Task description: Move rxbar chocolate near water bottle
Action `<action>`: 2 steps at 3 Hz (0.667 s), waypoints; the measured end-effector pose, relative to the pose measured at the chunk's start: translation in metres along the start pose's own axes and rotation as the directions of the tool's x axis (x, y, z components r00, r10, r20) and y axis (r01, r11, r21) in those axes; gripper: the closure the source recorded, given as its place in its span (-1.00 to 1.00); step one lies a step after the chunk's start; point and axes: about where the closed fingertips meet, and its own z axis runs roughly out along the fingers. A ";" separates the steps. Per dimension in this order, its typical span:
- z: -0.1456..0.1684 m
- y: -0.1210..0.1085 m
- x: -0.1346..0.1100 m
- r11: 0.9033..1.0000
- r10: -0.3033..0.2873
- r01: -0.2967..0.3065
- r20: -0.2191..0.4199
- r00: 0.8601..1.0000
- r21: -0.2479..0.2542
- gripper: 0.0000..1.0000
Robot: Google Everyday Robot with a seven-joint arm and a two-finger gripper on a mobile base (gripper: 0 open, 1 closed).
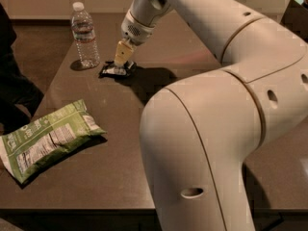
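Jaws of the gripper stand wide open just above the rxbar chocolate, which lies on the table just beside the water bottle, near its base but apparently not touching it. Such a bar is probably light, flat and fairly stiff under a slick wrapper, so a hold across its narrow width seems safest. The jaws no longer hold it, one end poking out toward the bottle.

Green chip bag lying flat, front-left on dark table; dark form beyond table's left edge.
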 end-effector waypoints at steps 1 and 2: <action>0.003 0.001 0.000 1.000 -0.001 0.001 -0.001 1.000 -0.005 -0.90; 0.005 0.001 0.000 1.000 -0.001 0.001 -0.002 1.000 -0.007 -1.00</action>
